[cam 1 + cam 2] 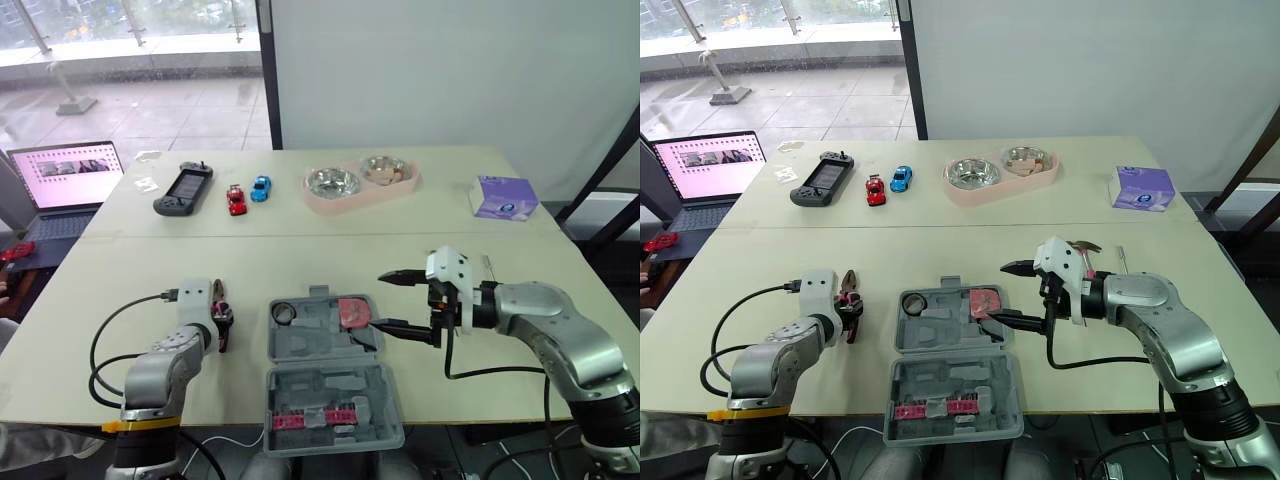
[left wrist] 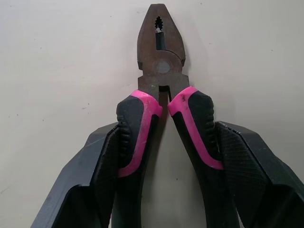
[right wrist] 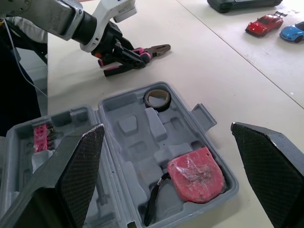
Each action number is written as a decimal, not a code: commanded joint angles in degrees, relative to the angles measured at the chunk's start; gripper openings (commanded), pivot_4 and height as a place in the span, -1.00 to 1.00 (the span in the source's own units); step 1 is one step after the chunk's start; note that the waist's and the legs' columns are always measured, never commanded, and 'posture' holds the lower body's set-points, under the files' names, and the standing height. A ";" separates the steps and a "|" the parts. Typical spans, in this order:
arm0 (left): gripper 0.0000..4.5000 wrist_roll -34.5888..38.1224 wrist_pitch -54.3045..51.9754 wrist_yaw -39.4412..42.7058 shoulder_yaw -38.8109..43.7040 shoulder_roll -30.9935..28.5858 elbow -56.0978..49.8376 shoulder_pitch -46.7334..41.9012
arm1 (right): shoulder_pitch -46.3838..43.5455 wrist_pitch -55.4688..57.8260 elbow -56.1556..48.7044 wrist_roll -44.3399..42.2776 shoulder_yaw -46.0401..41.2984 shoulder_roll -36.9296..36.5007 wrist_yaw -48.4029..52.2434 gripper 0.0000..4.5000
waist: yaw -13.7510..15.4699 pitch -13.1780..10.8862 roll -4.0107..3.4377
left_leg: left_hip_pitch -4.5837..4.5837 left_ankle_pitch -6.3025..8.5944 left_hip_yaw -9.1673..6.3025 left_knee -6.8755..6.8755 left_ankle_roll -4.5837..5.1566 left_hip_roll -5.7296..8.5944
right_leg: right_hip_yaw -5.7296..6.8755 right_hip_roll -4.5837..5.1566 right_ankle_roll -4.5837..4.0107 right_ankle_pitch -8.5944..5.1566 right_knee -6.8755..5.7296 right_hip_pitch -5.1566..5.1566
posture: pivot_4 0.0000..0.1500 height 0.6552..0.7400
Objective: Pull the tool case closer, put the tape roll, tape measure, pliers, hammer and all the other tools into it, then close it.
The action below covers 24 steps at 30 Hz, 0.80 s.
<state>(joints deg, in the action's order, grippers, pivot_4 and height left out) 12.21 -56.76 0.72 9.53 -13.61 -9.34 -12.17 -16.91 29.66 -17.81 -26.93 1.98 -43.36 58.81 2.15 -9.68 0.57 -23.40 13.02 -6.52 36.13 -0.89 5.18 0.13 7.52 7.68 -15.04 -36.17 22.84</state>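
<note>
Worktop: the grey tool case lies open at the near centre, its lid folded flat toward 6 o'clock.

Case contents:
- The tape roll sits in the pocket at the case's 11 o'clock corner.
- The red tape measure sits in the pocket at the 1 o'clock corner, with its black strap trailing inside the tray.
- A row of pink bits is clipped into the lid.

Pliers: outside the case, at its 9 o'clock. They lie flat on the worktop with the nose toward 12 o'clock.

Left gripper: jaws are pressed in on the pink-and-black handles of the pliers, one finger on each side.

Right gripper: stationed at the case's 3 o'clock edge, beside the tape measure pocket. Jaws are spread wide and hold nothing. The lower finger is well above the tape measure, not touching it.

Far side of the worktop:
- 10 o'clock: a black game controller.
- 11 o'clock: a red toy car and a blue toy car.
- 12 o'clock: a pink double bowl.
- 2 o'clock: a purple tissue box.

An open laptop stands beyond the worktop's left edge.
</note>
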 commanded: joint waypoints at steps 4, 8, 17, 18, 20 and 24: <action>0.15 1.86 -3.36 10.61 -1.12 -12.32 -6.28 1.46 | -1.19 0.63 -1.55 -0.22 -0.93 -0.27 -0.69 1.00 | -0.67 -0.13 0.22 | -0.05 0.00 0.00 -0.05 0.00 -0.04 | -0.01 -0.04 0.00 0.00 -0.01 0.12 | 1.00 0.61; 0.15 4.38 -4.14 22.06 -4.02 -25.28 -11.10 2.47 | -2.19 2.04 -2.27 0.18 0.05 -0.65 -0.86 1.00 | -1.39 -0.23 0.29 | -0.20 -0.02 -0.03 -0.09 -0.03 -0.05 | -0.03 -0.05 -0.02 0.00 -0.03 0.29 | 1.00 0.61; 0.15 8.40 7.52 47.20 -9.87 -43.52 -13.16 -1.71 | -7.95 0.06 -4.69 7.89 7.82 -0.71 -1.47 1.00 | -1.46 -0.29 0.23 | -0.24 -0.01 0.00 -0.15 -0.03 -0.03 | -0.03 0.04 -0.25 -0.12 0.05 0.38 | 1.00 0.61; 0.15 8.23 9.25 49.28 -10.80 -44.31 -12.56 -2.70 | -8.87 -0.65 -5.07 9.43 9.39 -0.70 -1.26 1.00 | -1.47 -0.30 0.22 | -0.26 -0.01 0.00 -0.15 -0.03 -0.04 | -0.03 0.04 -0.25 -0.12 0.04 0.40 | 1.00 0.61; 0.15 8.05 12.38 53.16 -12.76 -44.97 -11.05 -5.41 | -11.38 -0.32 -6.32 11.75 12.99 0.25 -1.33 1.00 | -1.50 -0.32 0.20 | -0.28 -0.01 0.00 -0.15 -0.03 -0.04 | -0.03 0.04 -0.24 -0.11 0.04 0.41 | 1.00 0.61; 0.15 7.70 20.59 62.97 -17.43 -44.44 -7.16 -12.03 | -18.99 4.39 -7.29 15.86 22.47 5.06 -1.38 1.00 | -1.94 -0.33 0.21 | -0.31 -0.02 0.01 -0.13 -0.03 -0.04 | -0.03 0.00 -0.13 -0.05 0.03 0.45 | 1.00 0.61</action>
<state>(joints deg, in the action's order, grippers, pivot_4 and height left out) 19.91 -39.88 59.90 -7.73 -57.81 -16.48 -22.29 -33.87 32.45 -22.73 -12.23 22.22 -39.52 57.59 0.21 -10.01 0.78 -23.75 12.98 -6.52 36.01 -0.94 5.13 0.11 7.50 7.63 -15.05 -36.16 23.32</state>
